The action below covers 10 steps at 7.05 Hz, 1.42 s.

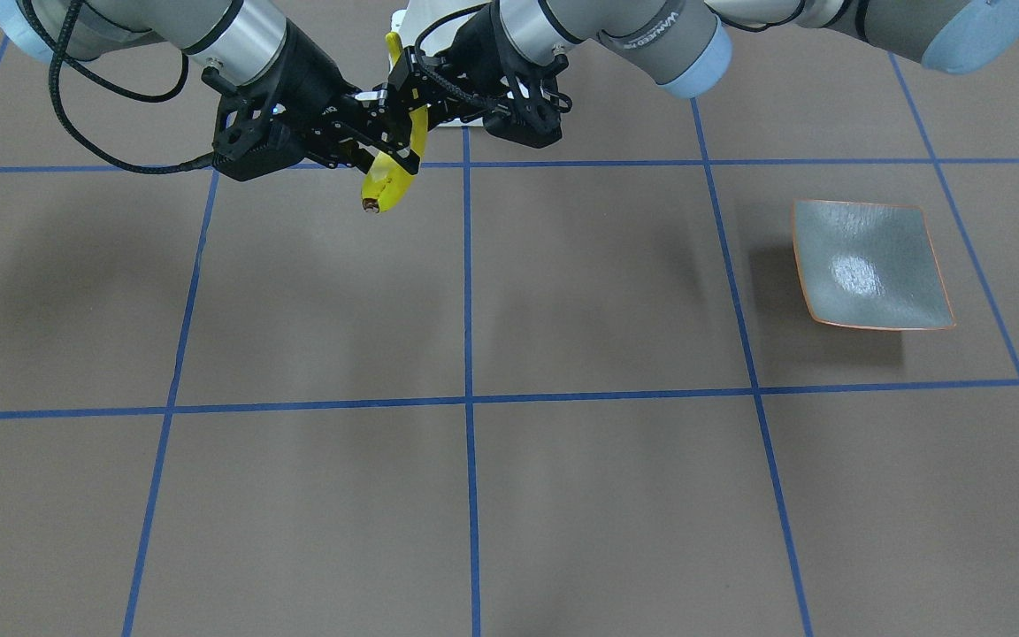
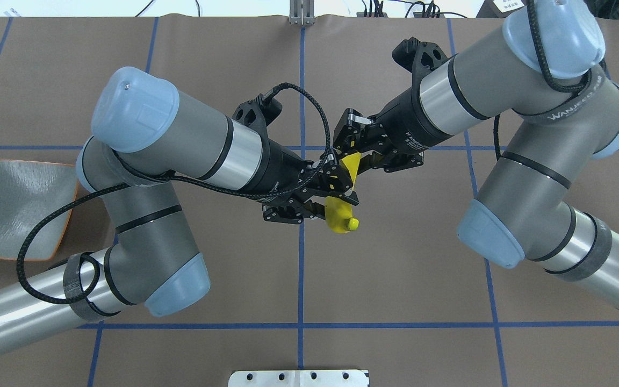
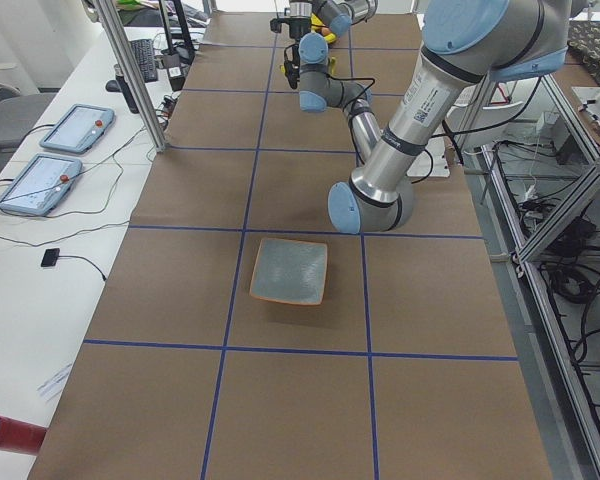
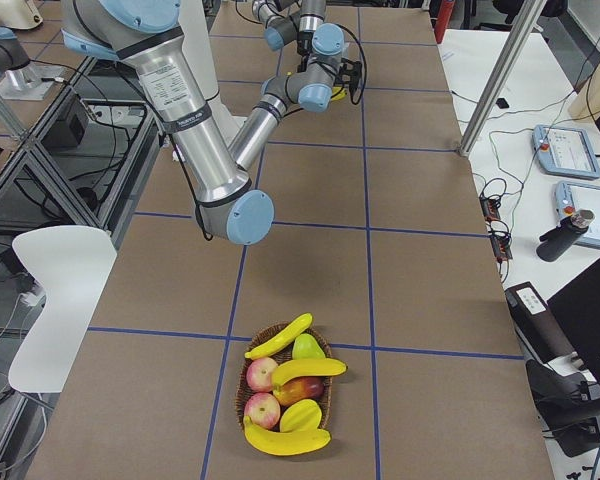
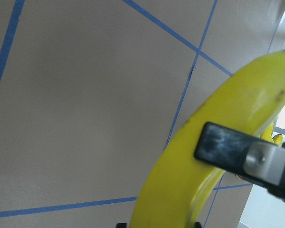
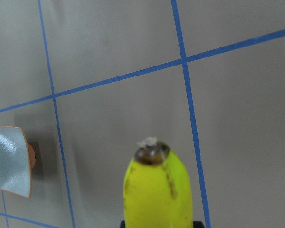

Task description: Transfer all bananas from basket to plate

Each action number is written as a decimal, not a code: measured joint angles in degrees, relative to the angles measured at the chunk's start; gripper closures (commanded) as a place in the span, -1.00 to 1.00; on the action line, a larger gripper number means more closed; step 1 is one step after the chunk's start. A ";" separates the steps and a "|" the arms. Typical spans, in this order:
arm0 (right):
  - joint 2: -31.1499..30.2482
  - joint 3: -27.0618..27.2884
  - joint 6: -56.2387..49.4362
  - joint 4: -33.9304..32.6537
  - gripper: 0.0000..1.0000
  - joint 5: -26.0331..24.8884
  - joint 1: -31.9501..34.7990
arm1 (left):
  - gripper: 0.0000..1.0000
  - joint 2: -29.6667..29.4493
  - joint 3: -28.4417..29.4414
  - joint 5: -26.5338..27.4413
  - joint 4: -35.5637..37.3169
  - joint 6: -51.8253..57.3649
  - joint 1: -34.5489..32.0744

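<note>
One yellow banana hangs in the air over the table's middle, between both grippers. My right gripper is shut on its dark-tipped end. My left gripper is closing on it just beside, and the stub end sticks out. The banana fills the left wrist view, with a right finger across it. The right wrist view shows its dark tip. The basket holds three more bananas. The square grey-green plate with an orange rim lies empty on the robot's left side and also shows in the overhead view.
Red apples and a green fruit share the basket at the table's right end. Blue tape lines grid the brown table. Two tablets lie on a side bench. A white base plate sits at the robot's edge.
</note>
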 measured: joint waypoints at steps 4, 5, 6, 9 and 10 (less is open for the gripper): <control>-0.02 -0.01 0.62 -0.06 -1.00 0.00 0.36 | 1.00 0.34 -0.17 -0.10 0.06 -0.31 0.50; 0.10 0.12 0.94 -0.08 -1.00 0.03 0.67 | 1.00 0.42 -0.19 -0.10 0.05 -0.31 0.50; 0.22 0.30 1.08 -0.08 -1.00 0.07 0.97 | 1.00 0.54 -0.18 -0.10 0.05 -0.30 0.51; -0.18 0.33 1.14 -0.25 -1.00 4.72 6.35 | 1.00 1.65 -0.02 -0.10 0.34 0.10 0.33; -1.14 0.02 0.78 -0.34 -1.00 8.27 10.07 | 1.00 2.89 -0.11 -0.20 0.43 0.39 -0.22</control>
